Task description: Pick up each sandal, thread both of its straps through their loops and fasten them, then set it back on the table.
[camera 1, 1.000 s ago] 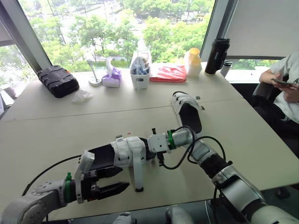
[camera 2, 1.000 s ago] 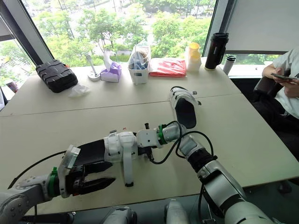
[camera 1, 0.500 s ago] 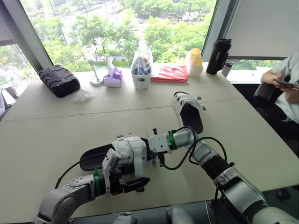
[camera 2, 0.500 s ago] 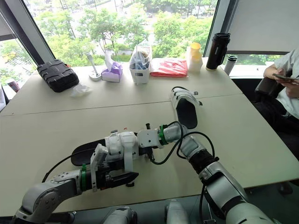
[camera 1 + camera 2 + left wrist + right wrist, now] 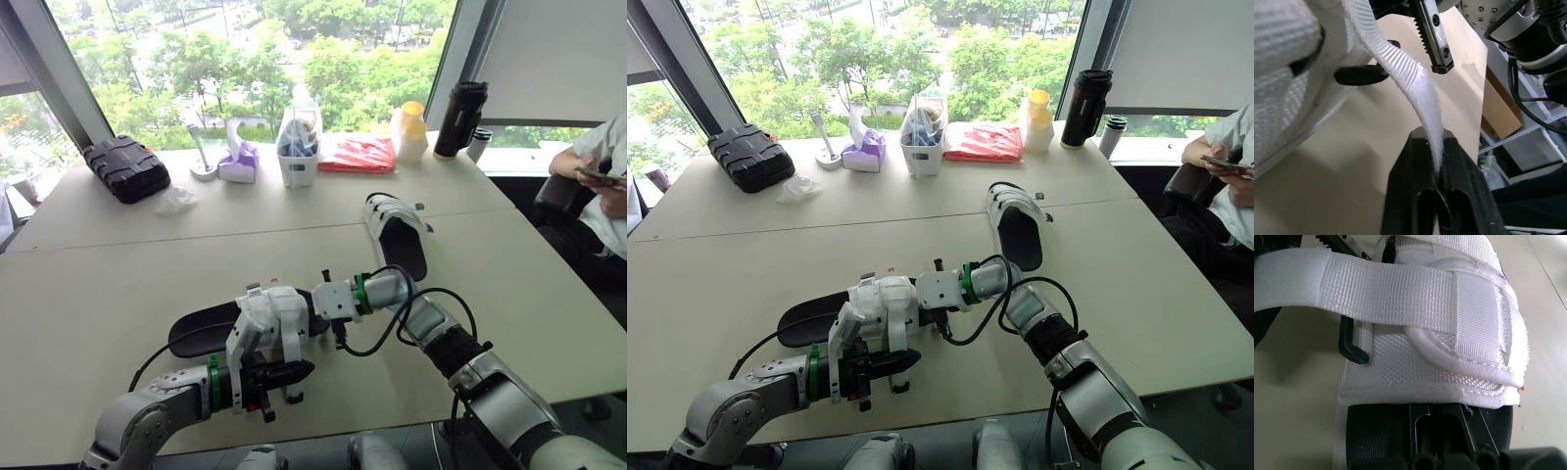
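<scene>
The near sandal (image 5: pixel 211 326), black-soled with white straps, lies across the table's front. My right gripper (image 5: pixel 319 307) is shut on its sole end; the right wrist view shows its white upper (image 5: pixel 1459 328) close up, above the gripped black sole. One loose white strap (image 5: pixel 291 345) hangs down off the upper. My left gripper (image 5: pixel 294 372) is shut on that strap's free end, and the left wrist view shows the strap (image 5: pixel 1410 83) pinched between the black fingers (image 5: pixel 1415 171). The second sandal (image 5: pixel 397 235) lies further back on the right.
Along the window edge stand a black case (image 5: pixel 122 168), a purple tissue box (image 5: pixel 235 162), a white container (image 5: pixel 297 147), a red packet (image 5: pixel 355 154), a yellow-capped bottle (image 5: pixel 408 130) and a black flask (image 5: pixel 456 117). A person (image 5: pixel 598 186) sits at the right.
My left gripper has come in from the near left, open, to the hanging strap and has shut on its end. The right gripper and the sandal have stayed put.
</scene>
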Action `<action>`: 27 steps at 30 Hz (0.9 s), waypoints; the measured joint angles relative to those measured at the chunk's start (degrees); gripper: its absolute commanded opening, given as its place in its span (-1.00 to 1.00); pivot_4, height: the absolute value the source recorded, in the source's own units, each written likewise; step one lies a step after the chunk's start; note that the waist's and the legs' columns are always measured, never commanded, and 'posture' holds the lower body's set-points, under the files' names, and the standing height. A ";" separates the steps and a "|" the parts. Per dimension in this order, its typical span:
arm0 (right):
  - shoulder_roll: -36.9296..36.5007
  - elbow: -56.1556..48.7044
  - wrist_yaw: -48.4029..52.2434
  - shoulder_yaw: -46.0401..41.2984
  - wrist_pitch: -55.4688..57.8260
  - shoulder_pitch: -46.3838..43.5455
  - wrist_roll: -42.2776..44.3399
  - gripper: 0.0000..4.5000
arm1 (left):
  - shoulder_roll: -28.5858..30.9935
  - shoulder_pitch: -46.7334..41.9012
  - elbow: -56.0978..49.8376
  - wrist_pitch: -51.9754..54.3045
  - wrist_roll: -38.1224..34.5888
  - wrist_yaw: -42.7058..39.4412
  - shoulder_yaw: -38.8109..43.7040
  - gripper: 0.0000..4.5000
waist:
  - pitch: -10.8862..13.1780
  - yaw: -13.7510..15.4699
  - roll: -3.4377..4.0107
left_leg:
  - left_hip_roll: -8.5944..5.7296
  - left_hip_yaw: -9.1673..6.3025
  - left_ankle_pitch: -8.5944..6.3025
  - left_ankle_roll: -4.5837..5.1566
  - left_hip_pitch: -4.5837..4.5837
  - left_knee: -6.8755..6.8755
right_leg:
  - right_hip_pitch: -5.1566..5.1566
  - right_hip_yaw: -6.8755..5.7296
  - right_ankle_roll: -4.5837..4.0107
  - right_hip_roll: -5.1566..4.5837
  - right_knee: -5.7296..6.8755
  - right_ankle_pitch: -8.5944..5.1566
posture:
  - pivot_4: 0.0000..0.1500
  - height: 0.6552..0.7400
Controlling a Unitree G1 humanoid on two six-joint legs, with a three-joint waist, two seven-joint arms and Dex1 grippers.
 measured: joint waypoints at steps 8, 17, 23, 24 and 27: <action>0.26 0.37 -0.01 0.01 -0.02 -0.16 0.00 -1.00 | 3.25 -6.79 -0.35 5.02 -12.82 -2.75 9.43 -0.96 | 0.00 -0.06 -0.02 | -0.01 0.00 0.00 0.00 0.01 0.01 | 0.01 -0.04 0.00 0.01 0.00 0.00 | 1.00 1.00; 0.52 0.77 -0.01 0.26 -0.41 -0.49 -0.02 -1.00 | 3.28 -19.75 9.51 -0.32 -8.82 -4.27 12.60 -0.96 | 0.00 -0.33 -0.04 | -0.03 0.01 0.01 -0.02 0.02 -0.02 | 0.00 -0.04 -0.06 0.04 0.00 0.07 | 1.00 1.00; 0.69 0.86 -0.41 0.41 -0.47 -0.52 -0.04 -1.00 | -0.60 -20.65 15.69 -0.89 -6.41 -6.03 10.36 -0.96 | 0.00 -0.67 -0.07 | -0.04 -0.02 0.02 -0.03 -0.01 -0.01 | -0.02 -0.06 -0.05 0.04 0.01 0.07 | 1.00 1.00; 0.70 0.85 -0.46 0.48 -0.47 -0.51 -0.04 -1.00 | -0.98 -20.65 15.90 -0.27 -6.65 -6.20 10.42 -0.96 | 0.00 -0.80 -0.07 | -0.04 -0.02 0.02 -0.03 -0.01 -0.01 | -0.02 -0.06 -0.05 0.04 0.01 0.07 | 1.00 1.00; 0.66 0.77 -0.54 0.57 -0.47 -0.51 -0.04 -1.00 | -2.33 -20.57 15.98 1.71 -8.46 -6.09 10.84 -0.96 | -0.01 -1.01 -0.06 | -0.04 -0.05 0.02 -0.03 -0.01 -0.01 | -0.01 -0.06 -0.02 0.03 0.01 0.06 | 1.00 1.00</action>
